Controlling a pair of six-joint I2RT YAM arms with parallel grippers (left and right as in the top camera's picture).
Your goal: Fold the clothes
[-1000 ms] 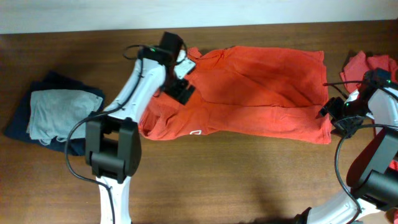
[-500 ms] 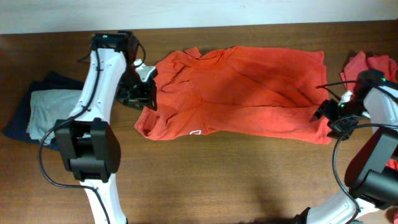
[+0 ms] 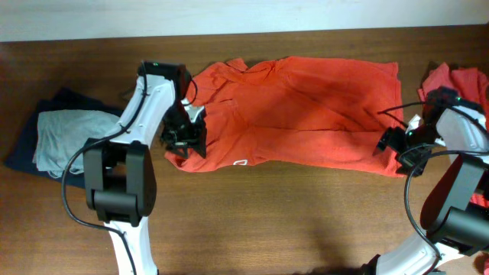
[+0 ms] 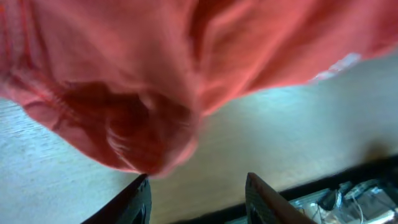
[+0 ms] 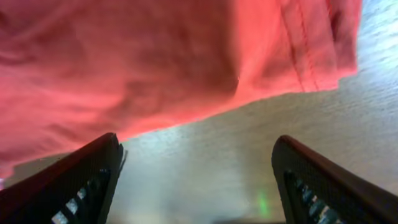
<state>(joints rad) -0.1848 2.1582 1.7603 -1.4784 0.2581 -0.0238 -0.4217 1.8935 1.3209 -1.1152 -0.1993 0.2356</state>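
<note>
Orange-red T-shirt (image 3: 306, 114) flat; left end effector (image 3: 185, 143), right end effector (image 3: 393, 145) both released at its edges

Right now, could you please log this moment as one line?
left gripper: open, at shirt edge | right gripper: open, at opposite edge | nothing held

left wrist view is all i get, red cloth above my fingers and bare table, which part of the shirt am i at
Observer: Overhead, the left gripper is at the lower-left corner of the orange-red T-shirt, the end with the small white logo.
Operator: where's the other arm
Observer: The right gripper is at the opposite lower corner of the same shirt.
Operator: anything else near me
Observer: The folded navy and grey garments lie further left on the table, apart from the shirt.
</note>
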